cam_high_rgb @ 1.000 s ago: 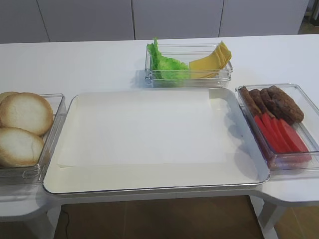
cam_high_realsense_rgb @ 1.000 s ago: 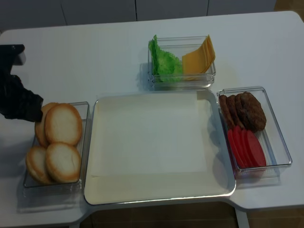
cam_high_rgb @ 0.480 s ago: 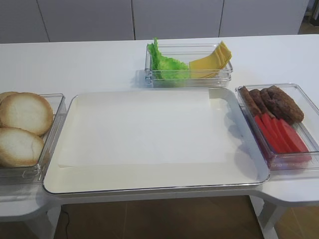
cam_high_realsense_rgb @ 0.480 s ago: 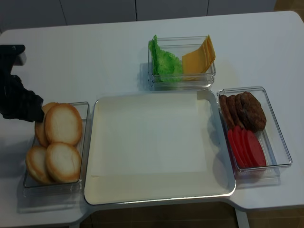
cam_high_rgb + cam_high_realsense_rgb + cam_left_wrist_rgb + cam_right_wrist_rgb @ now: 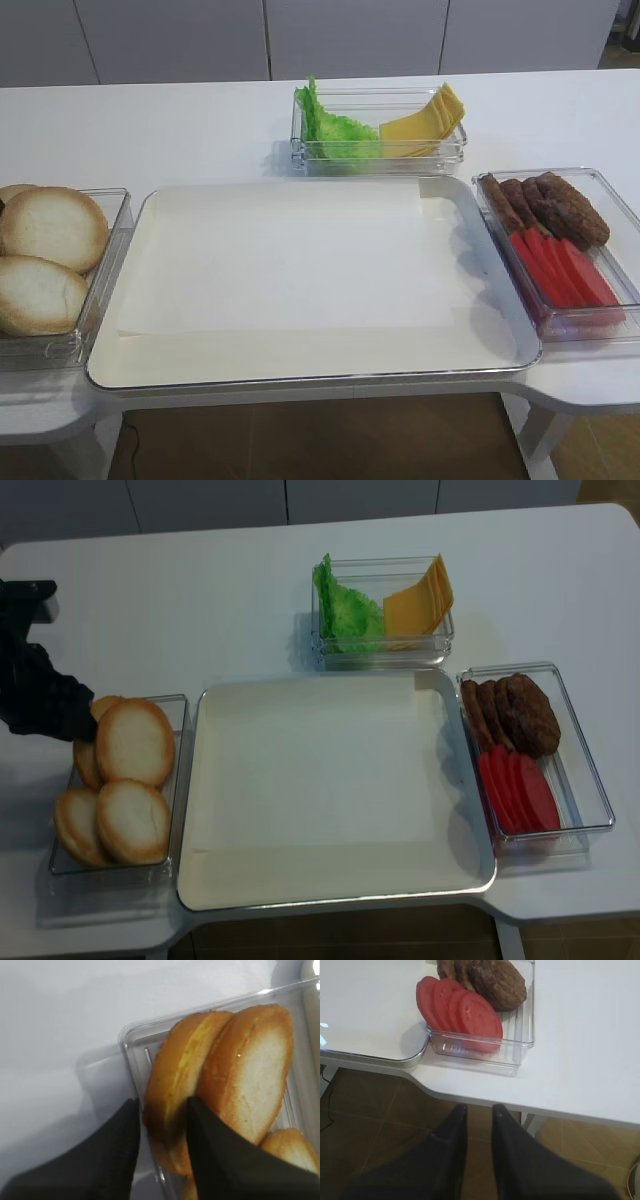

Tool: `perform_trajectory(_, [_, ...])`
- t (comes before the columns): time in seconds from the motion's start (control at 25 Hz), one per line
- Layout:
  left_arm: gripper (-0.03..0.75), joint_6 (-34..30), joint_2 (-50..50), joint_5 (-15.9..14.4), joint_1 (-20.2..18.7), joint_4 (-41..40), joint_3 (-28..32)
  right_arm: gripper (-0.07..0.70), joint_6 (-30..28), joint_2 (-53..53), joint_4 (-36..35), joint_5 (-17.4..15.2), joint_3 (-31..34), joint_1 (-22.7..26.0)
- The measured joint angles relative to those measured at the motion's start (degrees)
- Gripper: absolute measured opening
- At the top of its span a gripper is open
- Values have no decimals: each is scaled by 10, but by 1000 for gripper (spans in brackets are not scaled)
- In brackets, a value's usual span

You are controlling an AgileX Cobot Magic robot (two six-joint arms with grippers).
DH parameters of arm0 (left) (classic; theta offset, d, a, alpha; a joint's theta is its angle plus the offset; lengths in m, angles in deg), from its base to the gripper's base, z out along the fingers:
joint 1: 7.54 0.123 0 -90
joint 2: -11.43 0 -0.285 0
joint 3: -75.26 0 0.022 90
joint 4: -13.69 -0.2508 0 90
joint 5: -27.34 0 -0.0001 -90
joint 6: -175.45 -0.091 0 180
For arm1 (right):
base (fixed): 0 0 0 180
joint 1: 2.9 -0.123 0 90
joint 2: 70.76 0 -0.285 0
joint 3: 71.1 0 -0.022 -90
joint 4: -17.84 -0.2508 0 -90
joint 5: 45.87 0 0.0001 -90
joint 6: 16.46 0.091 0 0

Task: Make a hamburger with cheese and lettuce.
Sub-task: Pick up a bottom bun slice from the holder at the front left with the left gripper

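Left gripper (image 5: 162, 1120) is down in the clear ribbed bun bin (image 5: 178, 708). Its two matte black fingers (image 5: 120, 1145) straddle the rearmost bun half (image 5: 172, 1095), which stands on edge: golden-brown crust, yellower crumb at the seam. Jaws partly apart, one each side of that bun; looks like contact, but I can't tell if it's actually clamped. Second bun half (image 5: 252, 1075) leans against it, pale cream face with a toasted rim. In the realsense view the left arm (image 5: 35, 695) sits at the bin's far-left corner.

Right gripper (image 5: 476, 1125) hangs off the table's front edge over the brown floor, fingers nearly together with a thin gap, holding nothing.

Cheese (image 5: 418, 602), thin flat yellow-orange squares fanned out, shares the far clear bin (image 5: 445, 645) with the frilly green lettuce (image 5: 345, 608), lettuce on the left. Glossy white metal-rimmed tray (image 5: 200, 780) in the centre. Right bin (image 5: 522, 1035): smooth red round slices (image 5: 465, 1012) in front, coarse dark brown patties (image 5: 495, 980) behind.
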Motion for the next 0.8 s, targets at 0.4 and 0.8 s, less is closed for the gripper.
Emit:
perform_trajectory(0.4, [118,-9,1,0,0,2,0,135,0,0,0,0,0,0])
perform_trajectory(0.8, [91,-10,1,1,0,2,0,135,0,0,0,0,0,0])
